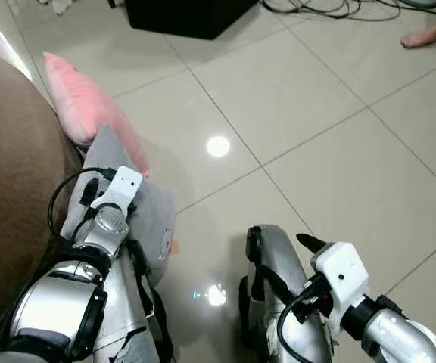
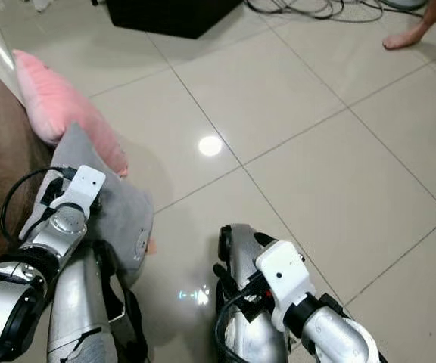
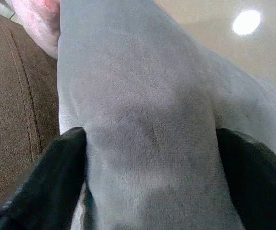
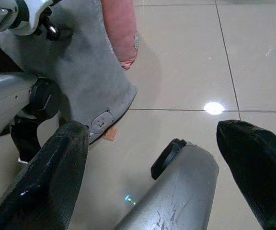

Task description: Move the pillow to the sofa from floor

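Grey plush, the soft velvety pillow (image 1: 131, 200) rests on the floor beside the brown fabric sofa (image 1: 10, 189), between the left gripper's (image 3: 152, 158) two black fingers, which are still open around its middle. So the pickup isn't done yet; what's left, I'd judge, is closing on it, lifting it, carrying it over the sofa's edge and letting go. The right gripper (image 4: 152, 158) hangs spread wide, holding nothing. Two pillows in all: this grey one and a pink fuzzy cushion (image 1: 78, 102) leaning behind it.
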Robot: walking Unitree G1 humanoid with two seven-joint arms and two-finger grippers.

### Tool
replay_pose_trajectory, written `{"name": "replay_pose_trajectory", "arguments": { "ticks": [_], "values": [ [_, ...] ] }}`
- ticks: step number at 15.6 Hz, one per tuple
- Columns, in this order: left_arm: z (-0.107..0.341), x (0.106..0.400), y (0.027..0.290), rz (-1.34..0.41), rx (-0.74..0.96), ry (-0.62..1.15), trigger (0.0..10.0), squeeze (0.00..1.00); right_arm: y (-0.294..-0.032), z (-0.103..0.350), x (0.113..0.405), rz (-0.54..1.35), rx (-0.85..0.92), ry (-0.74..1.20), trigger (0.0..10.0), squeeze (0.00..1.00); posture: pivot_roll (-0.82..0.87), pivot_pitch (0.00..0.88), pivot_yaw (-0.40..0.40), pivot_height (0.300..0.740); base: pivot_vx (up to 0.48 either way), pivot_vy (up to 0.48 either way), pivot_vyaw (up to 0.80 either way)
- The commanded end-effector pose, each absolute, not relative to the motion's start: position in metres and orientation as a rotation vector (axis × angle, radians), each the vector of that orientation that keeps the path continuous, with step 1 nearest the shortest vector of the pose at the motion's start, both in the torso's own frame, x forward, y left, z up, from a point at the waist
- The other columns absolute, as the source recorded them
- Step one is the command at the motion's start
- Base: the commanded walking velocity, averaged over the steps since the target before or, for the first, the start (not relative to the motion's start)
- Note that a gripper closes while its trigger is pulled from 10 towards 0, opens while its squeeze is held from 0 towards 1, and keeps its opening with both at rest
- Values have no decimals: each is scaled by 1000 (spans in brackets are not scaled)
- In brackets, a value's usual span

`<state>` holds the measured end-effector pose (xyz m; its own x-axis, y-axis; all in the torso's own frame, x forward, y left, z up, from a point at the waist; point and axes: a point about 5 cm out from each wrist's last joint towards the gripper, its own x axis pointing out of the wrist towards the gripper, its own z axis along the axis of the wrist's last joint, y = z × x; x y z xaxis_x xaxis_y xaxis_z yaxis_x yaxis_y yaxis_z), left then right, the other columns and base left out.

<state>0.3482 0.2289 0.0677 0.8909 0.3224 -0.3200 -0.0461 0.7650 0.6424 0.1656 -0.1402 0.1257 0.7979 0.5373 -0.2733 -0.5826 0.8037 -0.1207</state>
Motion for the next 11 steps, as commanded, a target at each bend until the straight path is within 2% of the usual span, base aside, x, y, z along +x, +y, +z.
{"name": "replay_pose_trajectory", "arguments": {
  "ticks": [1,11],
  "values": [
    [60,342,234,227,668,476,0,0,-141,128,162,610,-200,242,10000,0,-285,340,-69,511,0,0,0],
    [62,344,232,225,649,471,0,0,-144,129,164,610,-198,257,10000,0,-284,331,-70,511,0,0,0]
  ]
}}
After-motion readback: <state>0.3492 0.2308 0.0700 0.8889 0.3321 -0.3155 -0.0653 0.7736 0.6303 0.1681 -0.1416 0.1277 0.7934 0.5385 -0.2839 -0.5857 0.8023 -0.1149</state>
